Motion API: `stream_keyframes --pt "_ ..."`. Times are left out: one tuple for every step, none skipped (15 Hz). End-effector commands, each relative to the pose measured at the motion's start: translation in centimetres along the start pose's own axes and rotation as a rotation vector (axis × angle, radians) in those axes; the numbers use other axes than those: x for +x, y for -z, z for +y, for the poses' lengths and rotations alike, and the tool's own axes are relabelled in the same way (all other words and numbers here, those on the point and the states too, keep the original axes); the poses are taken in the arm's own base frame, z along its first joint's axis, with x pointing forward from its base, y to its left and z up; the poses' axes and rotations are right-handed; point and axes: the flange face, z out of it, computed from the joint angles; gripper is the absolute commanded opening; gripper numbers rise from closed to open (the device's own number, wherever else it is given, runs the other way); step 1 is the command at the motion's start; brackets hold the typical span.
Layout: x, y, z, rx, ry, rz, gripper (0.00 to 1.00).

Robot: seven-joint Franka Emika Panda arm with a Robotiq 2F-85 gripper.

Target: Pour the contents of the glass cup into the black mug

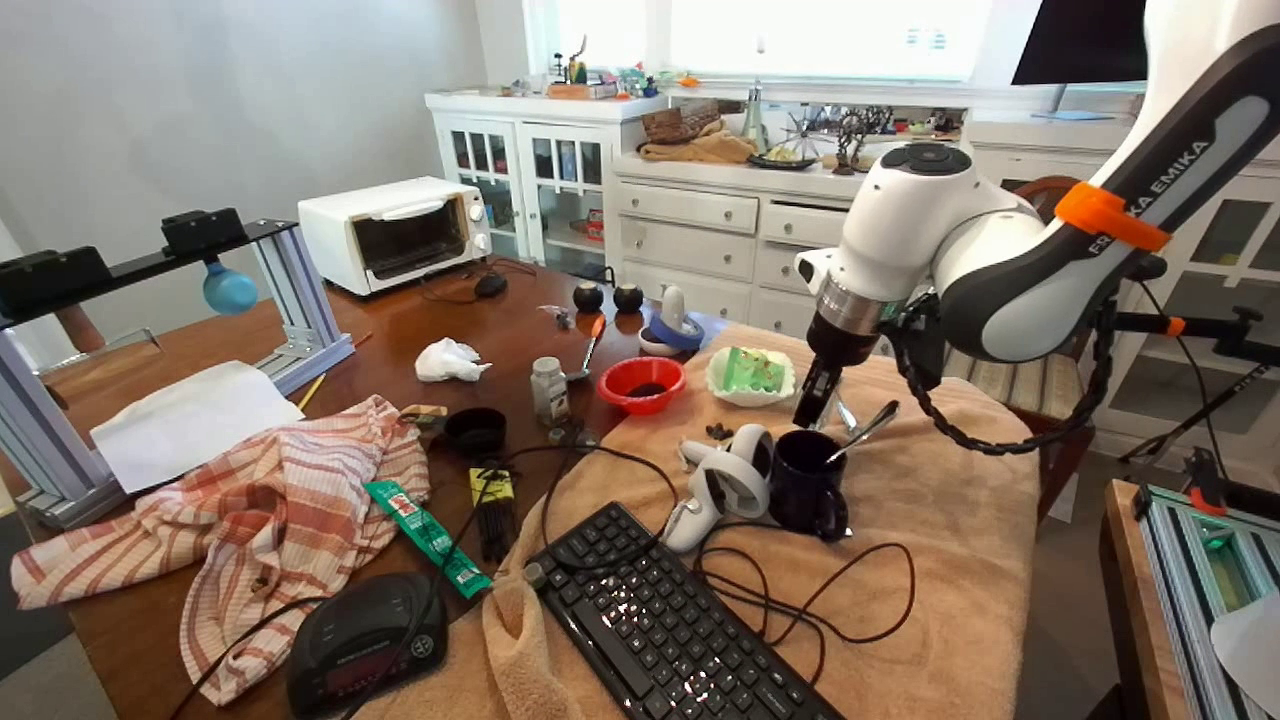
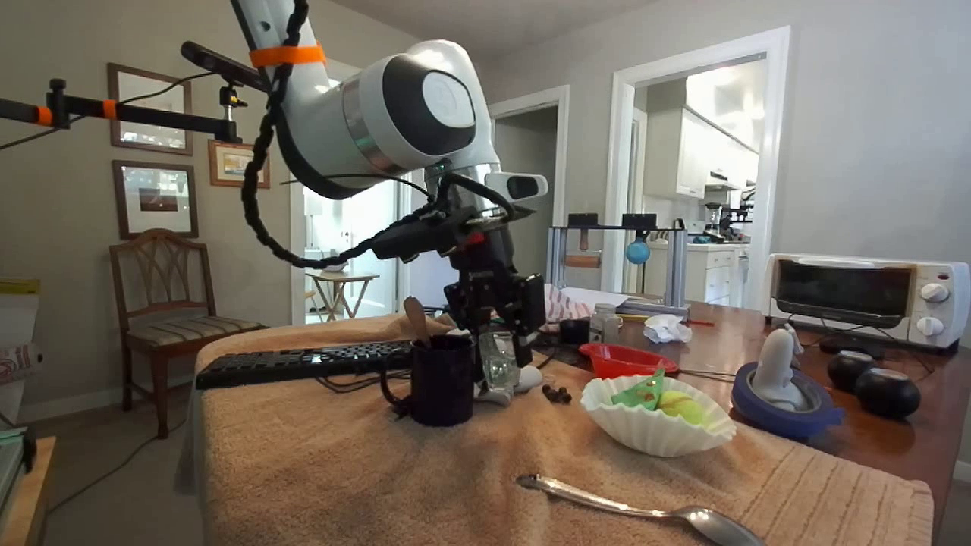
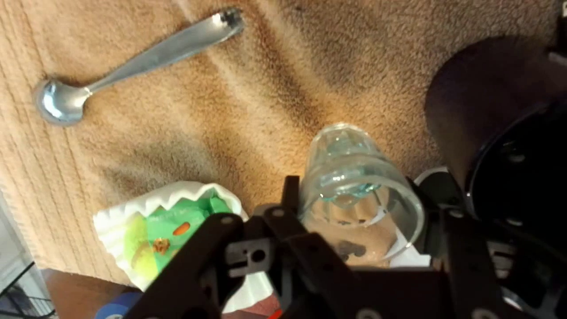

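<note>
The black mug (image 2: 444,387) stands upright on the tan towel with a spoon (image 2: 416,321) leaning in it. It also shows in an exterior view (image 1: 795,490) and at the right of the wrist view (image 3: 483,97). The glass cup (image 3: 343,170) is clear, with something clear and bluish inside. My gripper (image 3: 359,199) has a finger against each side of the cup. In an exterior view the gripper (image 2: 502,350) holds the cup (image 2: 501,371) close beside the mug. In an exterior view the gripper (image 1: 815,400) is behind the mug, and the cup is hidden.
A white fluted bowl (image 2: 652,436) with a green packet, a red bowl (image 1: 640,402) and a loose spoon (image 2: 630,506) are nearby. A white controller (image 1: 715,490) is beside the mug. A keyboard (image 1: 650,610) and black cables lie on the towel (image 1: 940,600).
</note>
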Motion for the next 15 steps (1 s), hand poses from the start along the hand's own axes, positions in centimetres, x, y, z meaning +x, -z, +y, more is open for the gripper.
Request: stream_keyframes --pt "-1.6 0.6 0.1 -0.023 -0.113 -0.003 0.30" --pt "-1.8 0.4 0.3 -0.030 -0.140 -0.011 0.30" --pt "-2.0 0.4 0.3 -0.034 -0.161 -0.013 0.30" --pt "-2.1 0.3 0.6 -0.052 -0.210 -0.014 0.30" --pt "-2.2 0.3 0.7 -0.058 -0.237 -0.013 0.30" --pt "-2.2 0.4 0.8 -0.059 -0.259 0.001 0.30" --pt "-2.1 0.5 0.9 -0.066 -0.276 0.008 0.30" --pt "-1.6 0.7 0.7 -0.092 -0.267 0.014 0.30" --pt "-1.3 0.9 0.4 -0.118 -0.267 0.018 0.30" --pt "-1.0 1.2 -0.1 -0.147 -0.264 0.026 0.30" --pt "-0.9 1.3 -0.4 -0.165 -0.264 0.028 0.30" --pt "-0.9 1.4 -0.7 -0.176 -0.266 0.029 0.30" --pt "-0.8 1.5 -0.9 -0.191 -0.273 0.034 0.30" --pt "-0.6 1.8 -1.1 -0.208 -0.283 0.046 0.30" --pt "-0.4 2.0 -1.4 -0.215 -0.285 0.056 0.30"
